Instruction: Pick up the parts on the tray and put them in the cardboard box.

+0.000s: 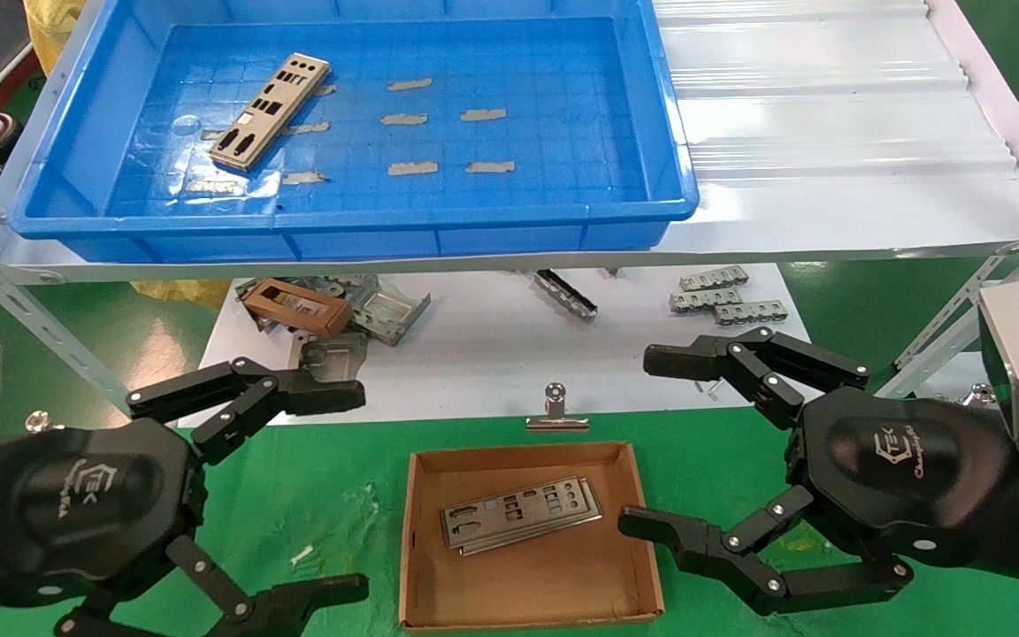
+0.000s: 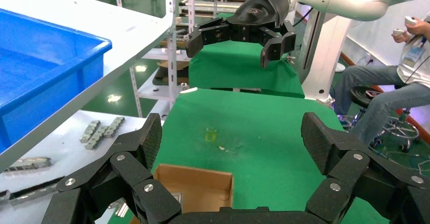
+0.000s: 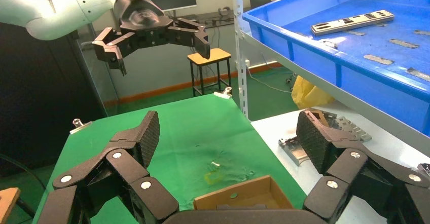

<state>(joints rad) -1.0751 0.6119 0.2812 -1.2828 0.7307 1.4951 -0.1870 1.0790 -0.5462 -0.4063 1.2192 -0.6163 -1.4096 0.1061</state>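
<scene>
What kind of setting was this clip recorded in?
Probably a factory-style robot test bench: punched metal plates, one in a blue tray on a metal-framed shelf and more in a cardboard box, loose brackets below, and a seated person holding controllers nearby.

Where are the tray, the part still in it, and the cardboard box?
tray [image 1: 368, 237], head view, front wall.
part [image 1: 269, 111], head view, middle of the plate.
cardboard box [image 1: 527, 579], head view, bare floor.
</scene>
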